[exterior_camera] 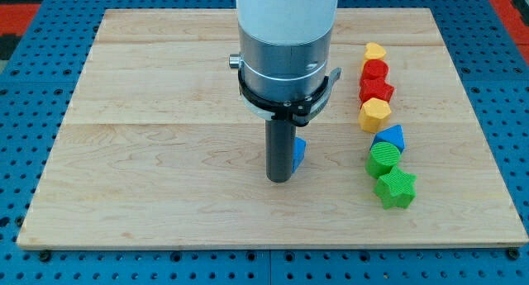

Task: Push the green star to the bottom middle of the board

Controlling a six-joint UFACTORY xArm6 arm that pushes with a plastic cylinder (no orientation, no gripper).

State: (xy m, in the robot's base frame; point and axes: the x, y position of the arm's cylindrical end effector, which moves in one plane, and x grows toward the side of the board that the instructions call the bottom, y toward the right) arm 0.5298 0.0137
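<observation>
My tip (280, 179), the lower end of a straight dark rod with no jaws to open or close, holds nothing and rests on the pale wooden board (165, 186) a little below the board's centre. Just to the tip's right, touching the rod or nearly so, a small blue plastic block (299, 152) peeks out from behind it; its shape is mostly hidden. In the single camera view the rest of the blocks stand in a column near the board's right side, well apart from the tip. From the view's top down they are a small yellow heart-like block (375, 51), a red block (374, 71) of rounded form, a red star-like block (377, 91), a yellow hexagonal block (374, 114), a blue wedge-shaped block (388, 139), a green rounded block (383, 159) and, last, the green plastic star (395, 188). Neighbours in the column touch or almost touch. The green star sits at the lower right, close to the board's bottom edge but inside it, with a strip of bare wood between it and the right edge. Leftward from the star, open wood runs along the bottom edge past the tip. The whole left half of the board lies bare. Around the board is a blue perforated surface (25, 103).
</observation>
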